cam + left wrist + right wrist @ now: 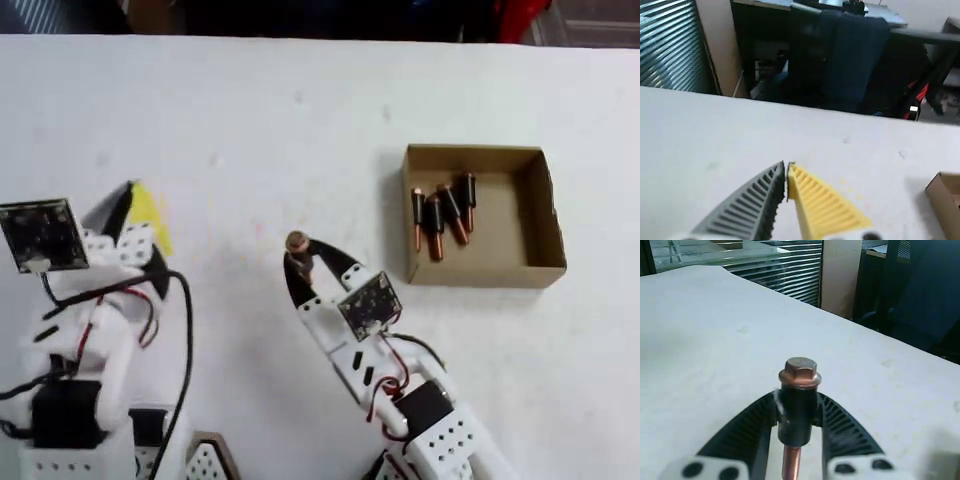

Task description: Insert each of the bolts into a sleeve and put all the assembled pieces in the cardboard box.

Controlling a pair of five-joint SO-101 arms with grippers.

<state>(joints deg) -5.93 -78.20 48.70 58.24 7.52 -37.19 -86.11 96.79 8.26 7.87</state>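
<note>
A: Right gripper [305,258] first: clenched on a black sleeve [796,415] with a copper bolt [800,371] through it, centre of the high view.
B: Assembled?
A: Looks so. The hex head sits on the sleeve's top end and the thread pokes out below. The piece is upright and gripped round the sleeve, not the bolt. My guess is that's so the bolt stays seated for the carry.
B: Big to small. Table?
A: White table [250,120] under everything. Left arm [70,400] lower left, right arm [420,410] lower centre, pointing to the upper left.
B: Box?
A: Cardboard box [505,228], right of centre, open top, well apart from the held piece. Four assembled pieces [440,215] lie in it, bunched toward its left side, roughly parallel.
B: Stage?
A: Judging by that, this piece goes in next and the drop-off isn't done yet. It needs a swing right, over the box's left wall.
B: Jaw details.
A: Right: open only by the sleeve's width, both inner faces pressing on it. Can't tell whether the thread end touches the table. Left gripper [787,169]: grey and yellow tips pressed together with nothing between, over bare table at the left of the high view.
B: Risk?
A: Bolt could slide out if the piece is tipped head-down.
</note>
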